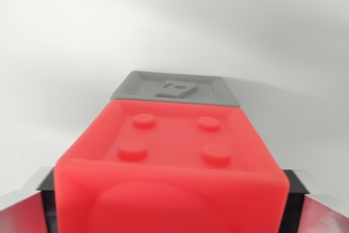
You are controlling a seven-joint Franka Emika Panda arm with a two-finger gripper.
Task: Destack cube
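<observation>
I see a red cube (172, 167) filling the lower wrist view, four round studs on one face; a grey cube (177, 88) sits just beyond, touching it.

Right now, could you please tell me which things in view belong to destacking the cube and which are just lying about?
Job: red cube; grey cube; end effector, clamped on the red cube.
Lying about: nothing visible; only the white surface.

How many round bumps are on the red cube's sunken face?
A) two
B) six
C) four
C: the red cube shows four round bumps, two rows of two, on its recessed face just below the grey cube.
</observation>
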